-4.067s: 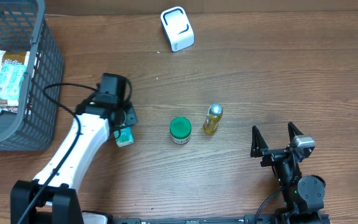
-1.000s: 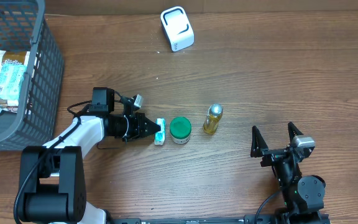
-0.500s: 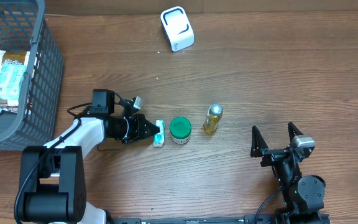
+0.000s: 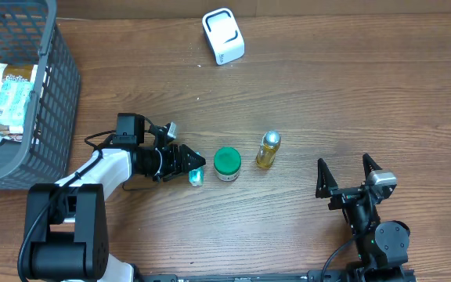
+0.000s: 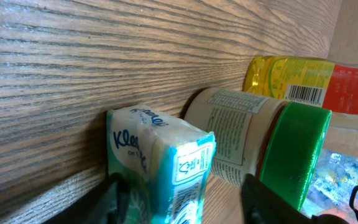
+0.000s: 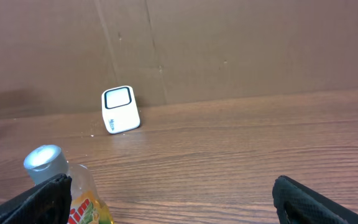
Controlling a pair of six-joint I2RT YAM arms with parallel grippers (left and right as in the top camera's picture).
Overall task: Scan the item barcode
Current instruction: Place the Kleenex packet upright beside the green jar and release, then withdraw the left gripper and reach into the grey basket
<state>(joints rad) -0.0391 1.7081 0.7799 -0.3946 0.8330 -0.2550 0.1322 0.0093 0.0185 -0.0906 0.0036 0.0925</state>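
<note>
Releases tissue pack [image 4: 196, 179], now tipped lower beside green-lidded jar [image 4: 227, 163], centre-left; holds left gripper [image 4: 197, 168] parted around it, right gripper [image 4: 349, 174] wide apart, lower right.

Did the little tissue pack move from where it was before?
Yes. The tissue pack went right, and now sits beside the green-lidded jar.

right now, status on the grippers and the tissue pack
Left gripper open, straddling tissue pack on table. Right gripper open, empty. Green-lidded jar close beside pack; scanner far across table.
</note>
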